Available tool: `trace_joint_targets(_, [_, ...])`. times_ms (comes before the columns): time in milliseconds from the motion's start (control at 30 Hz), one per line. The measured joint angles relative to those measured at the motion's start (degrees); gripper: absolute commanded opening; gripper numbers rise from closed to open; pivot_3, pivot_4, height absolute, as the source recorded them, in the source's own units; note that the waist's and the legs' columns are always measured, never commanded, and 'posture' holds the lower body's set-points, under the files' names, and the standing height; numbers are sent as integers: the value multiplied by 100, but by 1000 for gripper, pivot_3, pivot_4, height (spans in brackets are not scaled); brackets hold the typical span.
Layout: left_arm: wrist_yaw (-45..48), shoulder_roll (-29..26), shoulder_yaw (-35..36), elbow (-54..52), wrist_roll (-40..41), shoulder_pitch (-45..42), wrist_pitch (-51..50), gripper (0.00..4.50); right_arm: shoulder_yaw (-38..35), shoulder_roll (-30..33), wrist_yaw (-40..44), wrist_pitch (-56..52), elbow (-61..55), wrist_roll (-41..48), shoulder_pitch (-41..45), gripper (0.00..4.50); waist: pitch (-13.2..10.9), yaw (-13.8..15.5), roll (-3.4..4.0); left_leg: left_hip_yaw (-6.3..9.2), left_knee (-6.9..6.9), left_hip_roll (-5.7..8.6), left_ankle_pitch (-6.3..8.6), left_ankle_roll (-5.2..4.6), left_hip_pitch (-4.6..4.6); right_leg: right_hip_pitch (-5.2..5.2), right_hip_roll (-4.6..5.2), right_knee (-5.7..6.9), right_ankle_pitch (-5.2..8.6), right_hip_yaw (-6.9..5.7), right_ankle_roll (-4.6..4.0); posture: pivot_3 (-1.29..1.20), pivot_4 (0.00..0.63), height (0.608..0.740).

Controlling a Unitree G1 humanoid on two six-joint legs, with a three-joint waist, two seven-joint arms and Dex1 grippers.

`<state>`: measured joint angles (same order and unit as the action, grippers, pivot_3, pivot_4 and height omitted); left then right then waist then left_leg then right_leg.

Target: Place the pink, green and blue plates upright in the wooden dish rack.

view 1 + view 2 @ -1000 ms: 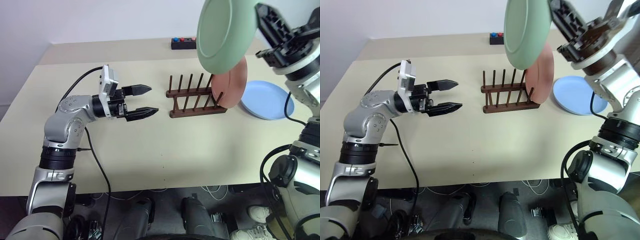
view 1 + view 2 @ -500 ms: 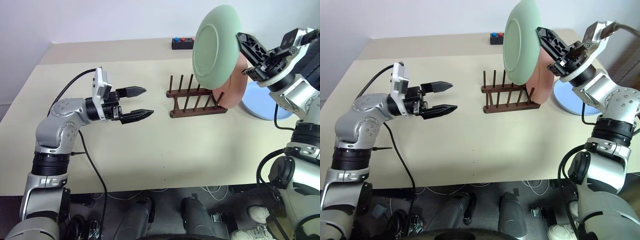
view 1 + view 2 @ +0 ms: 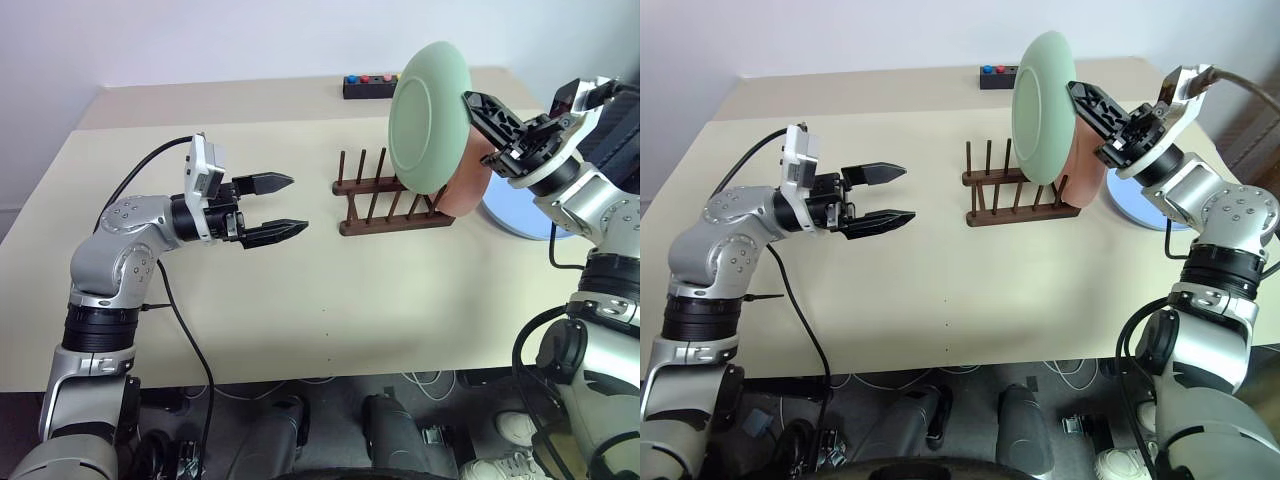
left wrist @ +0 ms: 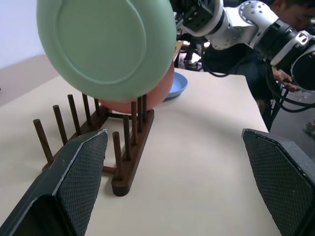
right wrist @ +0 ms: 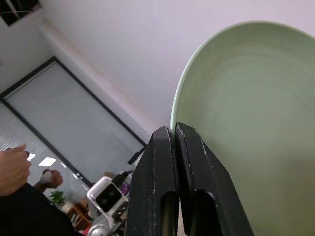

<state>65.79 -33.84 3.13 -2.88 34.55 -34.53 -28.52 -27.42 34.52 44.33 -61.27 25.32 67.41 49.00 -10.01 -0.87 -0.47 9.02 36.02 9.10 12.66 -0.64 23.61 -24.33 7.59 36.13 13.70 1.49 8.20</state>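
Beige table (image 3: 300, 300) against a pale wall, right gripper (image 3: 478, 108) clamped on the green plate (image 3: 428, 115) above the wooden dish rack (image 3: 390, 205), pink plate (image 3: 468, 185) upright in its right end, blue plate (image 3: 520, 215) flat beside, left gripper (image 3: 285, 207) spread wide, empty, black button box (image 3: 368, 86) at the table's far edge.

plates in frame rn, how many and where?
3. The green plate is held on edge over the wooden dish rack by the right gripper. The pink plate stands upright in the rack's right end. The blue plate lies flat on the table, partly hidden.
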Motion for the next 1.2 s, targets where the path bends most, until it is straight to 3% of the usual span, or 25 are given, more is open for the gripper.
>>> trace_joint_targets(500, [5, -6, 0, -27, 0, -1, -43, 4500, 69, -190, 58, 321, 86, -679, -150, 53, 0, 2, 0, 0, 1, 0, 0, 0, 0, 0, 0, 0, 0, 0, 0, 0, 150, 740])
trace_joint_targets(600, [4, -15, 0, -31, 0, -1, -70, 4500, 75, -202, 97, 379, 86, -794, -170, 1013, 0, 3, 0, 0, 1, 0, 0, 0, 0, 0, 0, 0, 0, 0, 0, 0, 150, 740])
trace_joint_targets(833, [2, -20, 0, -62, 0, -1, -88, 4500, 151, -205, 193, 543, -11, -1010, -177, 4449, 0, -3, 0, 0, 0, 0, 0, 1, 0, 0, -1, 0, 0, 0, 0, 0, 150, 740])
trace_joint_targets(1200, [5, -19, -2, -61, 2, -3, -123, 4500, 257, -182, 339, 809, -516, -1215, -180, 4449, 0, 2, 0, 0, 0, 0, 0, 1, 0, 0, 0, 0, 0, 0, 0, 0, 150, 740])
